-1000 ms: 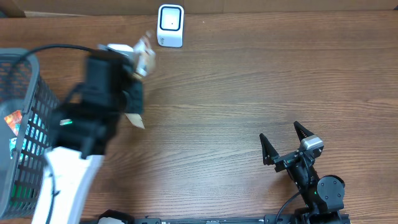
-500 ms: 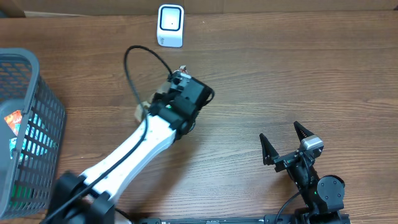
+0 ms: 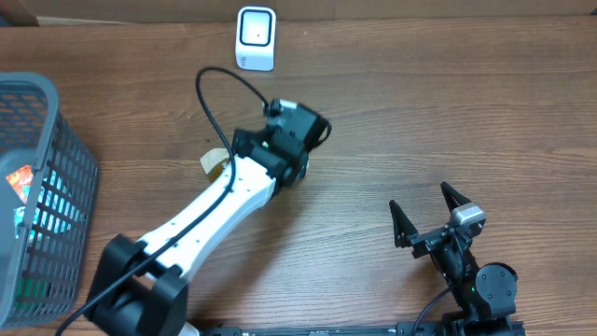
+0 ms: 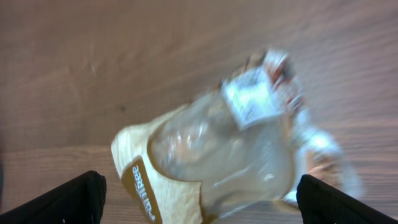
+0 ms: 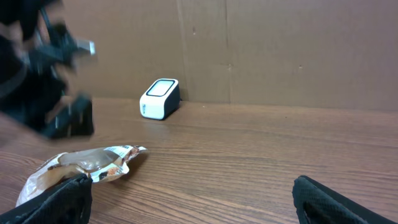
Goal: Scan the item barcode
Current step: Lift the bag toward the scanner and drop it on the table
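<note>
The item, a clear snack bag (image 4: 217,155) with a tan and brown printed end and a white label, lies on the wood table. My left gripper (image 4: 199,208) hovers over it, open wide, both black fingertips (image 4: 68,200) apart from the bag. From overhead only a tan corner of the bag (image 3: 216,161) shows beside the left wrist (image 3: 284,140). The white barcode scanner (image 3: 256,37) stands at the table's far edge. My right gripper (image 3: 420,199) rests open and empty at the near right; its view shows the bag (image 5: 81,167) and the scanner (image 5: 160,98).
A grey wire basket (image 3: 37,187) holding several packaged goods stands at the left edge. The left arm's black cable (image 3: 210,89) loops over the table between the wrist and the scanner. A cardboard wall (image 5: 280,50) backs the table.
The left arm swung from the left to the table's middle with the bag. Its gripper then opened and let the bag go. The right arm has not moved.
</note>
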Motion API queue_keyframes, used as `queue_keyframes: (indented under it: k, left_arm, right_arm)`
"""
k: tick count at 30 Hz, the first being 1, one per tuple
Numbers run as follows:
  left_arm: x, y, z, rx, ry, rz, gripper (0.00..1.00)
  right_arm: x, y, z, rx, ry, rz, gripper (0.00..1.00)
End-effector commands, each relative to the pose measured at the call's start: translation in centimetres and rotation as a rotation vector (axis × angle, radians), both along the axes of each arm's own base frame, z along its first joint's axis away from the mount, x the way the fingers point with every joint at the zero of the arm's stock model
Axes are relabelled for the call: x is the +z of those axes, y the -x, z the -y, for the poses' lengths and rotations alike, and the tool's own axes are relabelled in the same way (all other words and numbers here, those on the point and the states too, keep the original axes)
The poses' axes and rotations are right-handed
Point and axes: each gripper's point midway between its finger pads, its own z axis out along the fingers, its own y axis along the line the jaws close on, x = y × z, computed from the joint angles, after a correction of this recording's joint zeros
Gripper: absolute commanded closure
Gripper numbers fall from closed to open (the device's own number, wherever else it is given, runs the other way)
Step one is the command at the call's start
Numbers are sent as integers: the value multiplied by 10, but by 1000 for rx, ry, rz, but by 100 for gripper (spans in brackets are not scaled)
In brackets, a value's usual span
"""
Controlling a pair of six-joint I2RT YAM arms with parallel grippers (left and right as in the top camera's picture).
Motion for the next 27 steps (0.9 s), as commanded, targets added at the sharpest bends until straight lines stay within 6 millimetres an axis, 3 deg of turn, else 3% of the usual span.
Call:
queue_keyframes:
  k: [1,3,6,11,13,20,24,27]
  left_arm:
    - [90,-16,6,16,183,165,0]
    - [126,-17,0,23,239,205,0]
    - [173,-14,-25,63,287,254,1]
    - [235,2,-101,230,315,356,0]
    - [256,18,-148,377,350,421,0]
    - [275,73,-263,770,352,548,0]
    - [264,107,-327,1000,283,544,0]
    - [245,130,-368,1155,285,495,0]
  right_arm:
    - [-1,1,-2,10,-1,6,0]
    - [-1,1,-2,10,-1,5,0]
    - [-1,1,-2,10,-1,6,0]
    - [-1,1,-2,10,-1,6,0]
    - [-1,1,-2,10,-1,5,0]
    - [-1,1,-2,10,-1,6,0]
    - [-1,1,-2,10,-1,5,0]
    - [-1,1,-2,10,-1,6,0]
